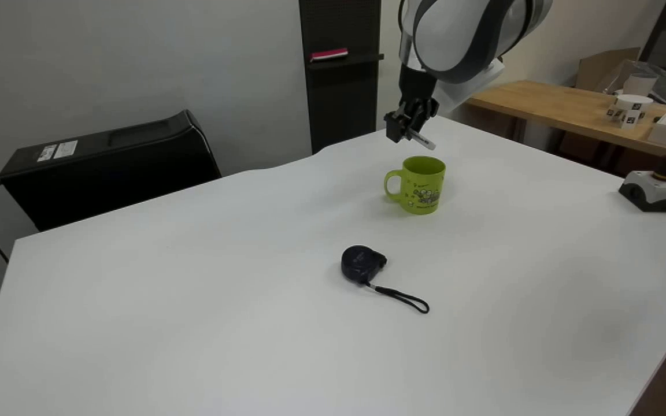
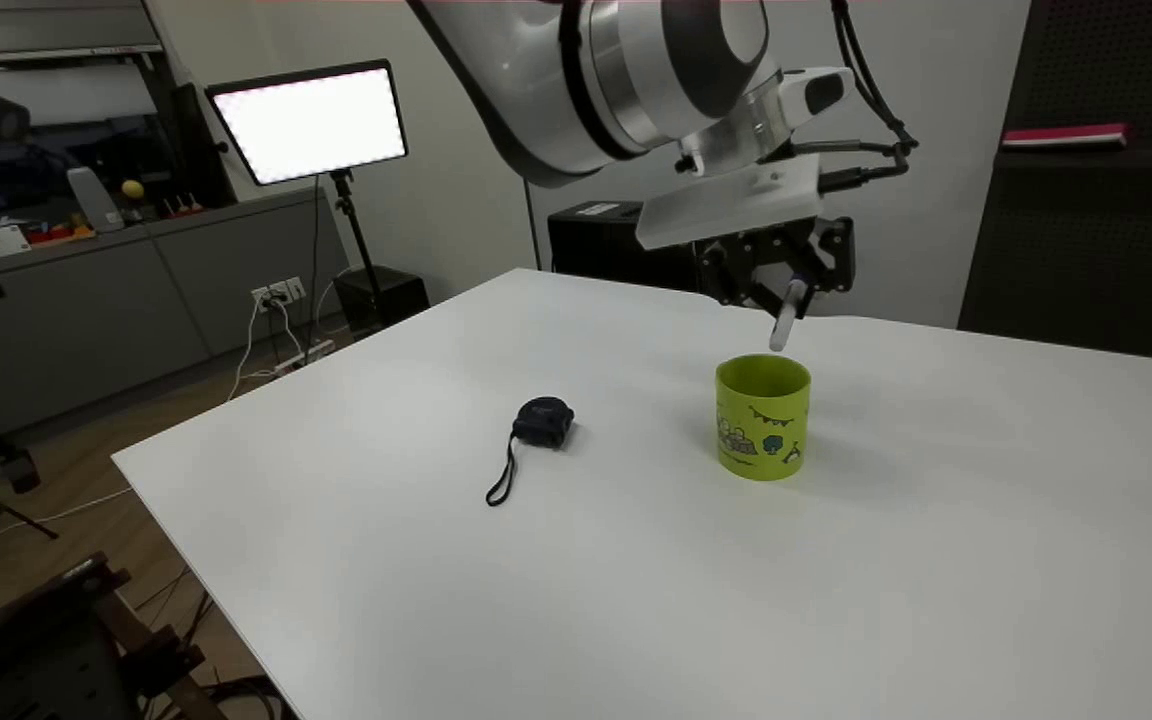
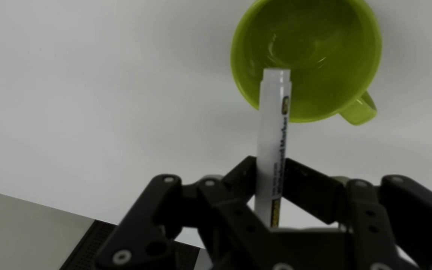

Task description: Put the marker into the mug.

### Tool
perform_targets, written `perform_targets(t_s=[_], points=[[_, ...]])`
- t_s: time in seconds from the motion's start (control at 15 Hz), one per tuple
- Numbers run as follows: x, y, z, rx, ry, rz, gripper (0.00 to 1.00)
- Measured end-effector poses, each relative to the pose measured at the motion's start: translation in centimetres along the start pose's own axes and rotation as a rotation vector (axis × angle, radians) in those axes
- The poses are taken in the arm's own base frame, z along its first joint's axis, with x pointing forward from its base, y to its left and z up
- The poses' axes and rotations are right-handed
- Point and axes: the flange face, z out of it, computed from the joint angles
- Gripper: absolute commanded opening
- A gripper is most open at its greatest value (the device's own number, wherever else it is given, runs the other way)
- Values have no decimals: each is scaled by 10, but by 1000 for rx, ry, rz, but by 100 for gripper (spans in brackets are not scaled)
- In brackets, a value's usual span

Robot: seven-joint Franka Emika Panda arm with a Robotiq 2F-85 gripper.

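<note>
End effector [image 3: 270, 170] clamped on the marker [image 3: 272, 148], slanted above the mug [image 2: 762, 430], not touching. Risk, I'd say: lowered at that slant, the marker could snag the mug and topple it; released early, might miss the opening. Count: one marker, one mug, one tape measure [image 1: 361, 264], one button box [image 1: 657, 190] on the desk [image 1: 194, 318].
</note>
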Motion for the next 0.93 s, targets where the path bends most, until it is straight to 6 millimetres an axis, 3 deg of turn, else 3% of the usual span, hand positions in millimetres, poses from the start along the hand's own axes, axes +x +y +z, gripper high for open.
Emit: perform_targets(t_s=[0.47,0.93], points=[[-8,-5,17,-19,78,4,5],[-18,-14,19,-51,163,38,5]])
